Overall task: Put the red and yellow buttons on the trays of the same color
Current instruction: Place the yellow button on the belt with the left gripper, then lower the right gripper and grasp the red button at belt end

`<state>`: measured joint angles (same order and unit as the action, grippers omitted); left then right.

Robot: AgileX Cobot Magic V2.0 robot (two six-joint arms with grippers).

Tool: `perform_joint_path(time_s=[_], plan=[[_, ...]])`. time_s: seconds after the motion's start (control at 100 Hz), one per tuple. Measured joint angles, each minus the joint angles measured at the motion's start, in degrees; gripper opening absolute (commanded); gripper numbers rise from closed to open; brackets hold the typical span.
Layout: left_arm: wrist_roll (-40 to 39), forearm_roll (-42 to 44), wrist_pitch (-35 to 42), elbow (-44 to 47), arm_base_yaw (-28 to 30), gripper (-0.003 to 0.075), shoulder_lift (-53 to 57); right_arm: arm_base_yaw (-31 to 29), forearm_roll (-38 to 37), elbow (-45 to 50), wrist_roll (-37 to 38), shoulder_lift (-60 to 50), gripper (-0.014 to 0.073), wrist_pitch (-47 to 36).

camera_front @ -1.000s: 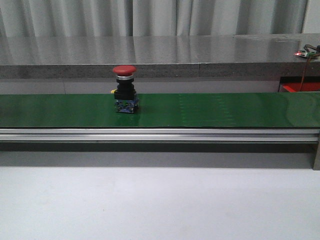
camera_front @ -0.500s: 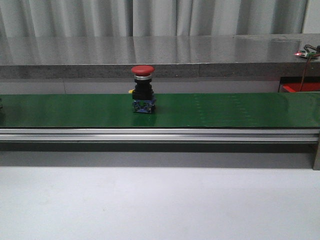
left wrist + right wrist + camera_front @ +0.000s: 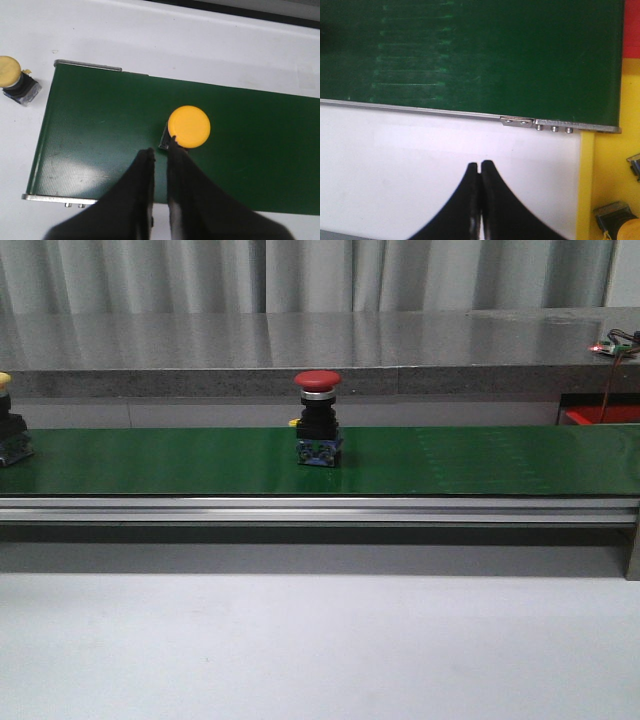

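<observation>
Belt: a long green belt [image 3: 480,460] runs left to right across the front view, on a silver rail [image 3: 320,508], with a white table [image 3: 320,640] on the near side.
Far left of belt: a yellow button [image 3: 10,435] on a black body stands upright at the belt's left end, cut off by the edge of the front view.
Same button from above: the left wrist view shows its round yellow cap [image 3: 189,126] over the green belt.
Spare yellow button: a second, paler yellow button [image 3: 15,80] sits off the belt on the white surface, past the belt's end, well apart from the first.
Left claw: the left claw [image 3: 160,155] hangs above the belt with its two black fingers nearly together, a thin gap between them, nothing held; one fingertip [image 3: 175,145] lines up with the edge of the yellow cap, contact cannot be told.
Middle of belt: a red button [image 3: 317,420] stands upright, red cap on top, black body, blue base on the belt.
Right claw: the right claw [image 3: 479,165] hangs over the white table near the belt's right end, fingers pressed together, empty.
Right end: a yellow tray [image 3: 610,180] lies beside the belt's end, with part of a yellow button [image 3: 620,220] in it; a red tray [image 3: 600,416] shows at the far right.
</observation>
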<state>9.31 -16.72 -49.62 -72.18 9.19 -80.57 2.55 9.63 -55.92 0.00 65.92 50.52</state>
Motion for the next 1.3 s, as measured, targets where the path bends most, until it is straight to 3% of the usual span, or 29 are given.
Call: perform_joint_path(time_s=[0.53,0.81,0.9,1.03,1.1,1.3], plan=[[2.05,-2.11,2.02,14.5,0.0,-0.0019,14.12,0.0,0.0,0.0,0.0,0.0,-0.0074,-1.13],[2.14,-2.19,2.38,15.55,0.0,-0.002,16.66,0.0,0.08,0.0,-2.56,2.05,-0.005,-1.13],[2.17,-2.19,2.38,15.65,0.0,-0.0019,16.66,0.0,0.41,0.0,-4.05,3.72,0.008,-0.68],[2.17,-2.24,2.38,15.65,0.0,-0.0019,16.66,0.0,3.26,0.0,-7.38,6.19,0.0454,-0.03],[2.26,-2.24,2.38,15.65,0.0,-0.0019,16.66,0.0,4.93,0.0,-8.65,7.1,0.0582,-0.03],[2.26,-2.24,2.38,15.65,0.0,-0.002,16.66,0.41,6.62,-3.56,-9.52,9.67,0.0608,0.49]])
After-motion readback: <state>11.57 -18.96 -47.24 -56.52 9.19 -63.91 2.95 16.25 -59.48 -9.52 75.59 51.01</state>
